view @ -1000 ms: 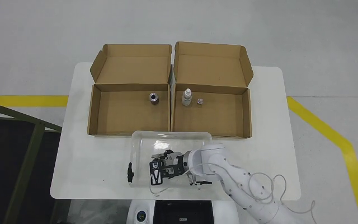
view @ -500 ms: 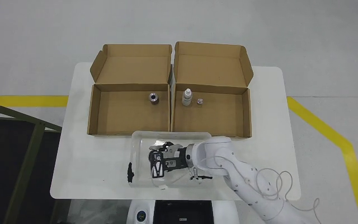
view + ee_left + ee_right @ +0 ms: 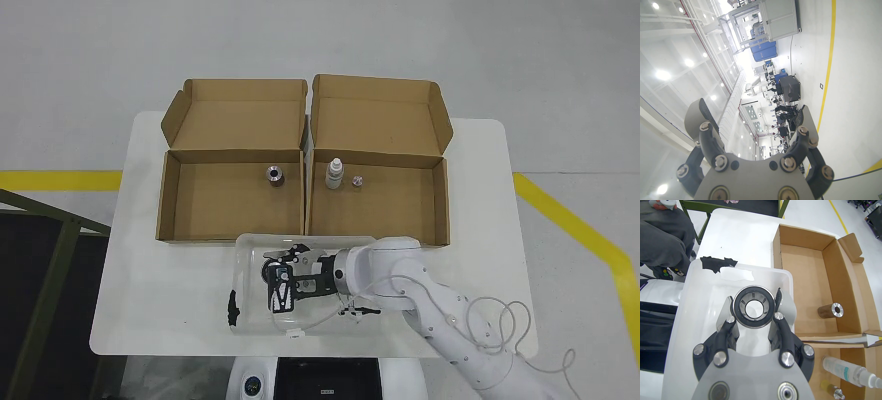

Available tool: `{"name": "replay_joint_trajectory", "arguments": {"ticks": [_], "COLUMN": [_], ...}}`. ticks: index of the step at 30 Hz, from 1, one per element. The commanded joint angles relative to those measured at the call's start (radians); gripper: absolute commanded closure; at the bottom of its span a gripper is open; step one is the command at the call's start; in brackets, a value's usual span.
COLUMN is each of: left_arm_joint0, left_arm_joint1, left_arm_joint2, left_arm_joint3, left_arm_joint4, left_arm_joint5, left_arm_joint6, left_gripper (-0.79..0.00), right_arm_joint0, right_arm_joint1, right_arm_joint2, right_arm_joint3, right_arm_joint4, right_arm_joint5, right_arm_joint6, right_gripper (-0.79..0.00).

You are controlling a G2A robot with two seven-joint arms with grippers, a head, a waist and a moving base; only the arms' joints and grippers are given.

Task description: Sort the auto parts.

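Right hand (image 3: 754,298) (image 3: 281,291): fingers closed partway on a ring-shaped bearing (image 3: 754,323), one pad on each side of its outer rim. The bearing has a black face, a metal rim and an open bore, and its face is turned toward the wrist camera.

Hand and bearing are over the clear plastic tray (image 3: 687,291) (image 3: 300,238), toward the tray end nearer the bench's left edge. I cannot tell whether the bearing touches the tray floor.

The tray lies along the near edge of the white bench (image 3: 140,280), about mid-width. A strip of black tape (image 3: 715,263) (image 3: 231,308) is on the tray's left end.

Two open cardboard boxes stand side by side, touching, just beyond the tray, with their lids folded back toward the far edge.
- The left box (image 3: 200,200) (image 3: 806,262) holds one metal sleeve (image 3: 272,175) (image 3: 831,311), a short cylinder with a bright bored end, near the box's far wall.
- The right box (image 3: 400,205) holds a white bottle (image 3: 335,172) (image 3: 840,368) in its far left corner. A small metal part (image 3: 357,181) (image 3: 834,392) lies just beside the bottle.

Left hand (image 3: 751,108): fingers spread wide with nothing between them. It is aimed away from the bench, up into the hall.
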Motion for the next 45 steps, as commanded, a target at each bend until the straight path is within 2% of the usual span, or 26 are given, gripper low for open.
{"name": "replay_joint_trajectory", "arguments": {"ticks": [1, 26, 45], "left_arm_joint0": [0.000, 0.000, 0.000], "left_arm_joint1": [0.000, 0.000, 0.000], "left_arm_joint2": [0.000, 0.000, 0.000], "left_arm_joint3": [0.000, 0.000, 0.000], "left_arm_joint4": [0.000, 0.000, 0.000], "left_arm_joint5": [0.000, 0.000, 0.000], "left_arm_joint6": [0.000, 0.000, 0.000], "left_gripper": [-0.785, -0.785, -0.785], "right_arm_joint0": [0.006, 0.147, 0.311], "right_arm_joint1": [0.000, -0.021, -0.063], "right_arm_joint2": [-0.002, -0.019, -0.043], "right_arm_joint3": [-0.003, 0.029, 0.244], "right_arm_joint4": [0.003, 0.068, 0.153], "right_arm_joint5": [0.002, 0.076, 0.171], "right_arm_joint6": [0.003, 0.011, -0.015], "right_gripper": [0.000, 0.000, 0.000]}}
